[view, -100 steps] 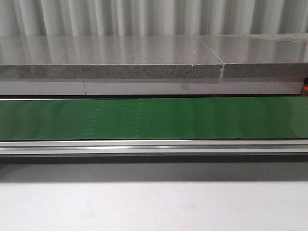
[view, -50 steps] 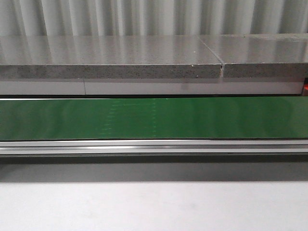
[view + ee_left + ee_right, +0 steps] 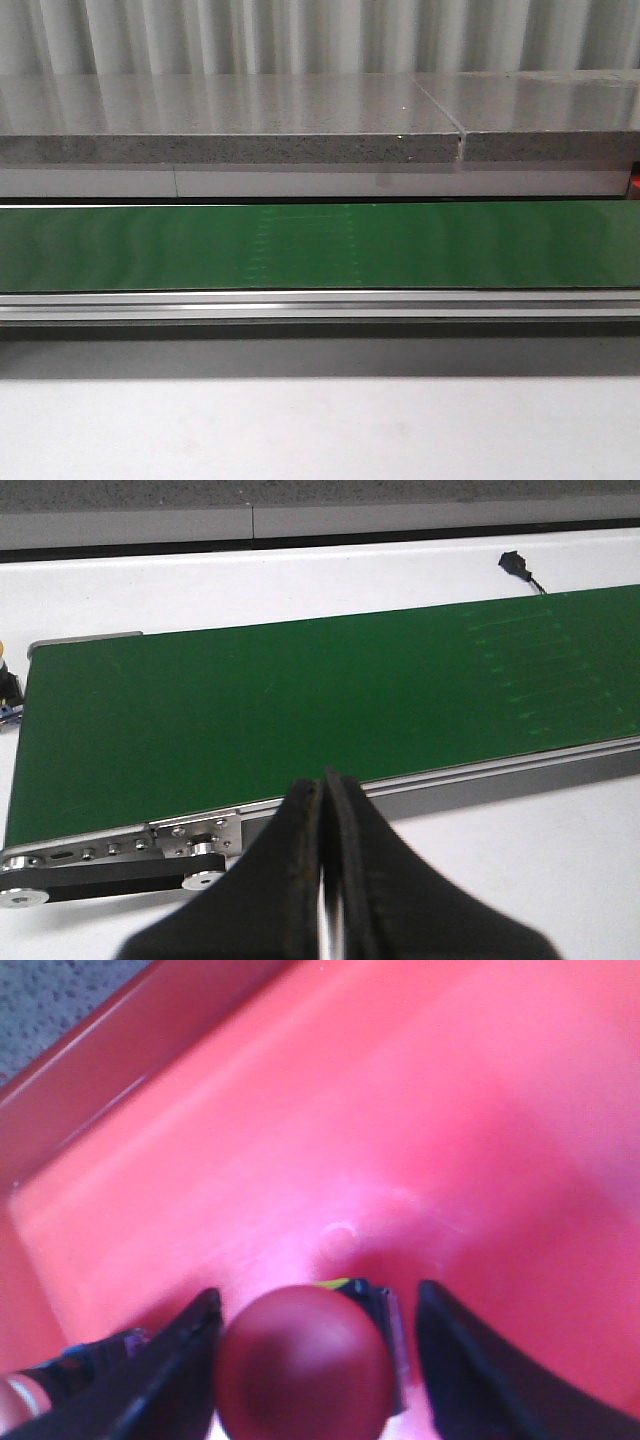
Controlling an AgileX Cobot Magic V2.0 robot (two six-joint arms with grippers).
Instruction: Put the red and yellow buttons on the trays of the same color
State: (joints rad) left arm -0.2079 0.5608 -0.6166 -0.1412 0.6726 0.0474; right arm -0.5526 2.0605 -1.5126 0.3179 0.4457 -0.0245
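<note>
In the right wrist view a red button (image 3: pixel 300 1360) with a domed cap and a dark base sits low in the red tray (image 3: pixel 400 1110). My right gripper (image 3: pixel 318 1292) stands open around it. One finger lies against the cap, and a gap separates the other from the button's base. My left gripper (image 3: pixel 322 780) is shut with nothing in it, over the white table just in front of the green conveyor belt (image 3: pixel 250 710). A sliver of a yellow-topped thing (image 3: pixel 4 675) shows past the belt's end. No yellow tray is in view.
The front view shows the green belt (image 3: pixel 320 245), its aluminium rail (image 3: pixel 320 303), a grey stone ledge (image 3: pixel 230 148) behind it and the white table. Part of another reddish button (image 3: pixel 20 1400) lies in the red tray beside my right gripper. A small black part (image 3: pixel 514 564) lies beyond the belt.
Faint marks on the green belt have drifted to the right across the front view. Nothing else there has moved.
</note>
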